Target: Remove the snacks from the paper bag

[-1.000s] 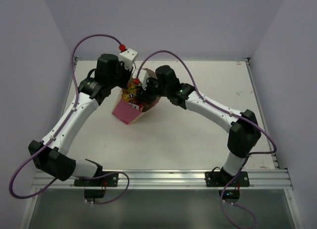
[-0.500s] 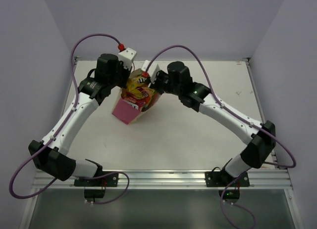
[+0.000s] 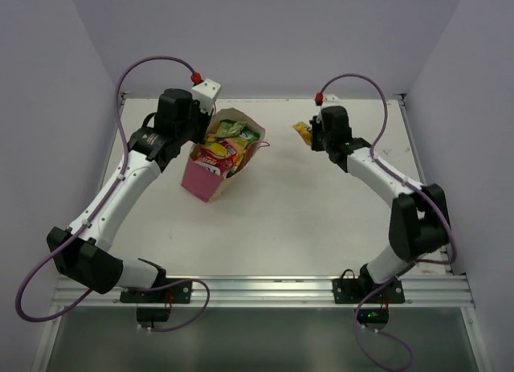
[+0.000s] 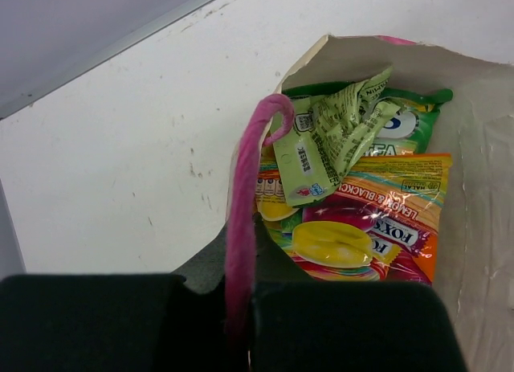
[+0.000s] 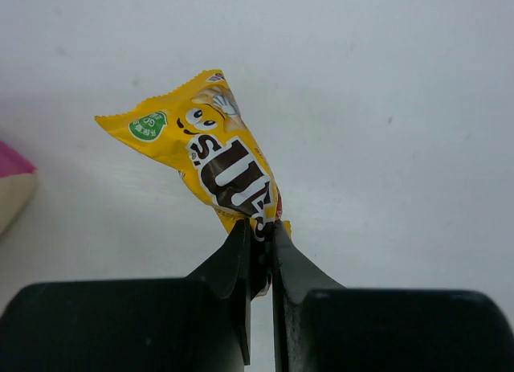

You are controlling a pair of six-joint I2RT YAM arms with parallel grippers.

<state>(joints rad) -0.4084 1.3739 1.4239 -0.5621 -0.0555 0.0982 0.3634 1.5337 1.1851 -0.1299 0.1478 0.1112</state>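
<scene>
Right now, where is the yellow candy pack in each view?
Top external: upper right of centre, yellow candy pack in the right gripper.
Left wrist: not in it.
Right wrist: centre, pinched by its lower end.
Shared landmark: paper bag, at right wrist's left edge.

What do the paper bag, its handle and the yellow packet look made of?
The paper bag: matte paper, pink outside, tan inside, creased rim. Its handle: pink twisted cord, probably paper or fibre. The yellow packet: glossy printed film, likely plastic, with a crimped, serrated end.
</scene>
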